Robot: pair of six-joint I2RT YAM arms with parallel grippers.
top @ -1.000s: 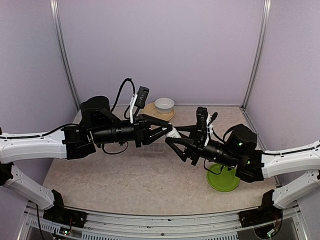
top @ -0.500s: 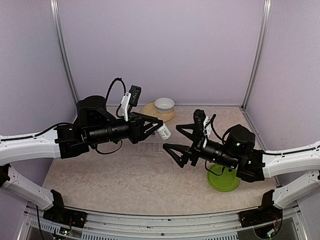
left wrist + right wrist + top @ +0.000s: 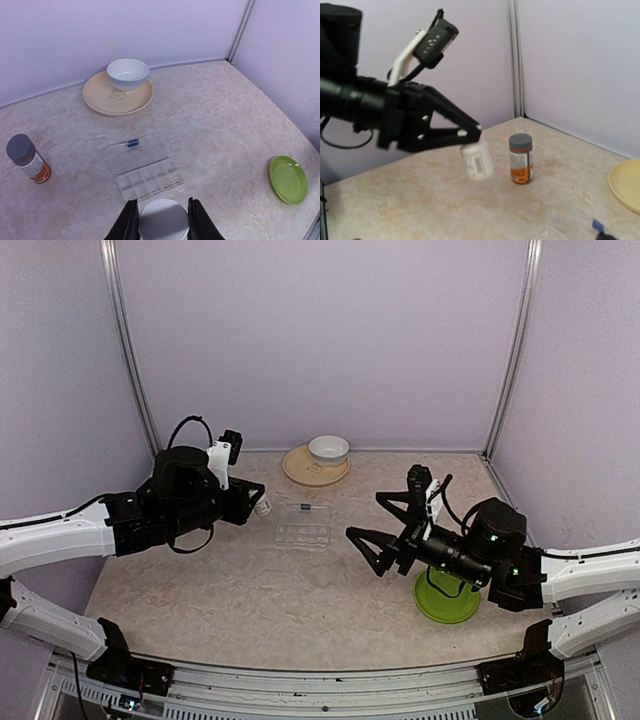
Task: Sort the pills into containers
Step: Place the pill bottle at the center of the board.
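My left gripper (image 3: 256, 502) is shut on a white pill bottle (image 3: 161, 220), held in the air left of the pill box; the right wrist view shows the bottle (image 3: 476, 159) tilted in its jaws. The clear, compartmented pill box (image 3: 303, 533) lies open on the table, below and ahead of the bottle in the left wrist view (image 3: 142, 167). A few whitish pills (image 3: 176, 176) sit in one right-end compartment. My right gripper (image 3: 366, 519) is open and empty, in the air right of the box.
An orange pill bottle with a grey cap (image 3: 521, 159) stands at the left (image 3: 27, 158). A white bowl (image 3: 328, 450) on a tan plate (image 3: 303, 471) is at the back. A green plate (image 3: 447, 597) lies under my right arm.
My left gripper has pulled back to the left with the white bottle, away from the pill box. My right gripper has drawn back a little to the right, still open.
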